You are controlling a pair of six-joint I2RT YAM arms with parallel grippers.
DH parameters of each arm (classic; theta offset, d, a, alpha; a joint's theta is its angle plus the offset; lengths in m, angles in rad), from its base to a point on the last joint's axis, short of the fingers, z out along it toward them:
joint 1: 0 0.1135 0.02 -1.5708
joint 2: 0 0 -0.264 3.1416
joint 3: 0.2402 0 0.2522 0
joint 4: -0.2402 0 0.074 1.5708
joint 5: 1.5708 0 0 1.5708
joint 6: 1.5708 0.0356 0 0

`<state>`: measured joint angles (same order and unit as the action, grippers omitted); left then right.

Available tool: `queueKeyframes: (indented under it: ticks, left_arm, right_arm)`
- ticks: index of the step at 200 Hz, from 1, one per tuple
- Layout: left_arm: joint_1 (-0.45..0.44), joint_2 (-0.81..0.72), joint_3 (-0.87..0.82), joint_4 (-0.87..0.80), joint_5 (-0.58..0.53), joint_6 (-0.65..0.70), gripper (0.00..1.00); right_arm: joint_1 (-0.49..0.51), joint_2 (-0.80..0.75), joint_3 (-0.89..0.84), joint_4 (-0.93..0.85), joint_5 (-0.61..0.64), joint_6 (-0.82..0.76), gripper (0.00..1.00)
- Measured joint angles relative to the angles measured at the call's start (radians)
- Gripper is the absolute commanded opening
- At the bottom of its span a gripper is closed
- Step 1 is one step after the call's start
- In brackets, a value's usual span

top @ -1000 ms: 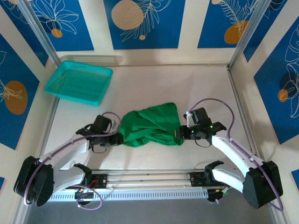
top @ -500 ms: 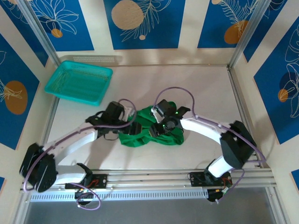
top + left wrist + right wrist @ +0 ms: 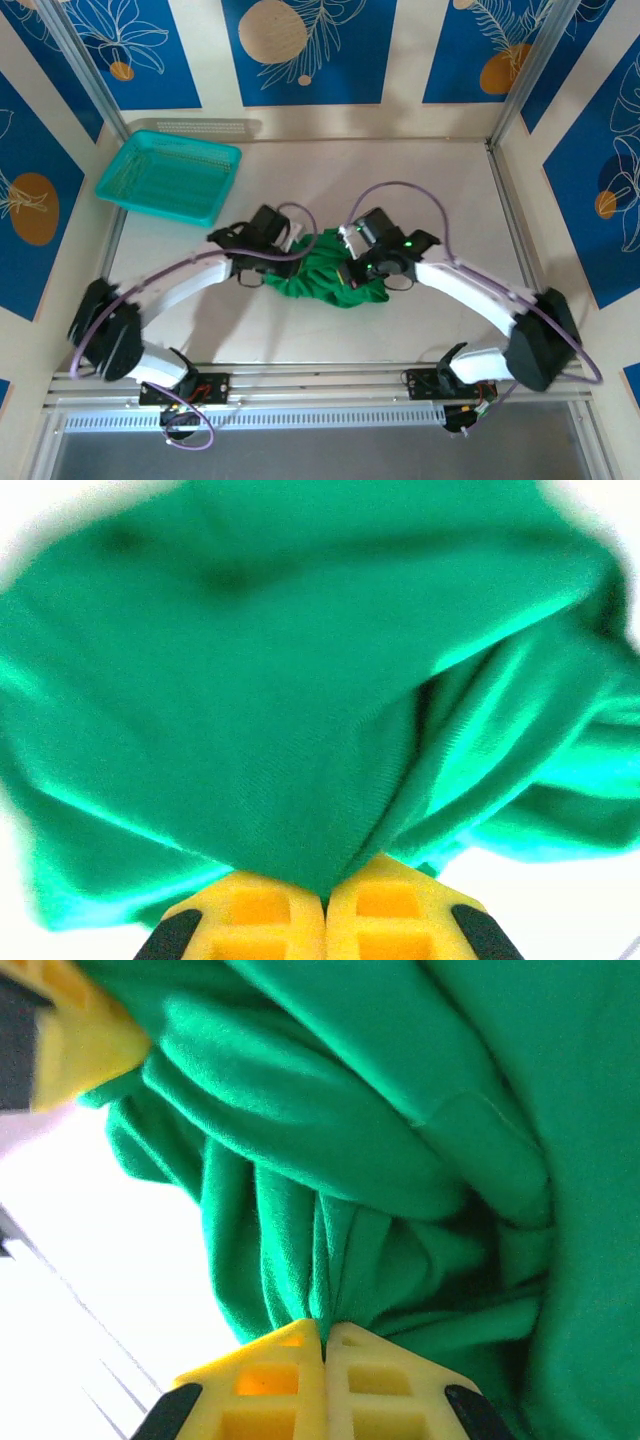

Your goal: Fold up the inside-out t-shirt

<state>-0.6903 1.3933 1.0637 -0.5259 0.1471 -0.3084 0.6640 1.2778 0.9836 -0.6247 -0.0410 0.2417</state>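
Your left end effector [image 3: 325, 898] has its yellow fingers pressed together on a pinch of the green t-shirt [image 3: 280, 700]. In the left wrist view the cloth fans up and out from right where the two pads meet, so that's a proper clamp on fabric. Same deal on the other side: your right end effector [image 3: 325, 1338] is closed on a bunched gather of the t-shirt [image 3: 420, 1100], with a handful of narrow pleats running straight down into the seam between its fingers. Up in the top left corner of the right wrist view you can spot another yellow finger [image 3: 75, 1045] right at the edge of the cloth, so the two are working close to each other.

From above, the left end effector [image 3: 290, 262] sits at the left edge of the t-shirt [image 3: 320, 275] and the right end effector [image 3: 350, 272] is at its right side. Both arms reach in toward the middle, and the cloth is scrunched into a small wrinkly bundle between them. It's held up over the desk [image 3: 420, 190] roughly mid-width, a bit toward the near side, and it's too bunched up to tell sleeve from hem. The teal mesh basket [image 3: 170, 178] is off at the far left corner of the desk, well apart from the t-shirt.
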Motion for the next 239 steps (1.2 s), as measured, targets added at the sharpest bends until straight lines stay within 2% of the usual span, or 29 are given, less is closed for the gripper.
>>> queueKeyframes:
  ticks: [24,40,54,62,69,75,83,95,106,125,141,158,181,195,214,222,226,235,239]
  left_arm:
    - [0.051,-0.242,0.046,-0.015,0.01,-0.071,0.0]
    - [0.132,-0.379,-0.04,0.018,0.06,-0.152,0.0]
    - [0.179,-0.414,-0.164,0.076,0.102,-0.221,0.0]
    - [0.195,-0.396,-0.264,0.135,0.126,-0.263,0.0]
    - [0.203,-0.37,-0.344,0.17,0.138,-0.296,0.0]
    - [0.208,-0.326,-0.417,0.199,0.141,-0.323,0.14]
    - [0.213,-0.279,-0.487,0.206,0.136,-0.347,0.31]
    - [0.225,-0.238,-0.56,0.193,0.133,-0.366,0.53]
    - [0.231,-0.231,-0.581,0.183,0.145,-0.372,0.6]
    - [0.231,-0.261,-0.556,0.188,0.172,-0.37,0.62]
    - [0.231,-0.315,-0.513,0.181,0.195,-0.363,0.63]
    - [0.23,-0.37,-0.464,0.171,0.211,-0.355,0.64]
    - [0.229,-0.393,-0.426,0.189,0.212,-0.347,0.62]
    - [0.227,-0.354,-0.417,0.212,0.212,-0.344,0.6]
    - [0.224,-0.259,-0.418,0.248,0.196,-0.34,0.6]
    - [0.224,-0.225,-0.421,0.26,0.189,-0.341,0.6]
    - [0.224,-0.211,-0.423,0.266,0.185,-0.341,0.61]
    - [0.224,-0.185,-0.433,0.284,0.182,-0.342,0.63]
    - [0.224,-0.177,-0.437,0.29,0.182,-0.345,0.63]
  right_arm:
    - [-0.121,-0.192,0.032,-0.023,-0.098,0.013,0.0]
    - [-0.247,-0.277,0.012,-0.024,-0.15,0.042,0.0]
    - [-0.34,-0.294,-0.035,-0.018,-0.194,0.065,0.0]
    - [-0.376,-0.27,-0.068,-0.016,-0.214,0.074,0.05]
    - [-0.393,-0.229,-0.096,-0.019,-0.227,0.08,0.15]
    - [-0.399,-0.188,-0.114,-0.023,-0.229,0.085,0.24]
    - [-0.399,-0.127,-0.138,-0.028,-0.22,0.094,0.3]
    - [-0.388,-0.069,-0.167,-0.046,-0.198,0.108,0.37]
    - [-0.365,-0.057,-0.177,-0.073,-0.182,0.117,0.42]
    - [-0.31,-0.064,-0.154,-0.105,-0.156,0.106,0.43]
    - [-0.238,-0.066,-0.1,-0.127,-0.117,0.092,0.52]
    - [-0.146,-0.051,-0.031,-0.122,-0.085,0.064,0.52]
    - [-0.03,0.064,0.092,-0.095,-0.042,0.076,0.53]
    - [0.024,0.174,0.166,-0.063,-0.012,0.142,0.61]
    - [0.074,0.298,0.201,0.002,0.036,0.274,0.6]
    - [0.086,0.34,0.203,0.015,0.059,0.326,0.56]
    - [0.093,0.36,0.204,0.018,0.071,0.345,0.5]
    - [0.106,0.407,0.206,0.021,0.1,0.386,0.2]
    - [0.111,0.429,0.208,0.024,0.114,0.399,0.16]
